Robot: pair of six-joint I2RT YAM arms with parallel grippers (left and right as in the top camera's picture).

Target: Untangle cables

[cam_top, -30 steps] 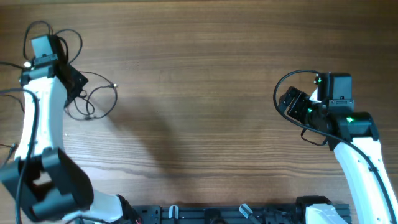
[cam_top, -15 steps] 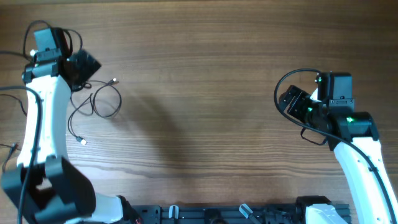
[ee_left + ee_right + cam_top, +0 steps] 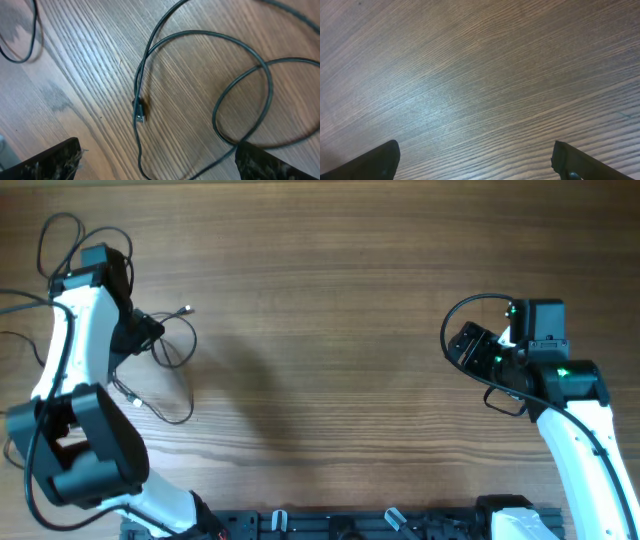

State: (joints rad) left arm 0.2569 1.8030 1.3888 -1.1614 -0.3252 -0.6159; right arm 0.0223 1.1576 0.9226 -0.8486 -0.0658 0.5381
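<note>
While my left claw [image 3: 138,332] hangs over the far left part of the desk [image 3: 320,290], its two fingers [image 3: 50,162] stand wide apart and grip nothing. Under it the cables [image 3: 168,348] lie loose on the wood, near the left edge, as thin black loops that cross each other. In my left wrist view one loop crosses another on the right side, and a small plug [image 3: 139,114] with a metal tip lies flat on the desk. From overhead a second plug [image 3: 188,309] lies at the far right end of the cables, and the first plug [image 3: 134,402] lies nearer, where a long curve ends. My right claw [image 3: 465,348] is well apart on the right side of the desk, also wide open, with wood grain below it.
</note>
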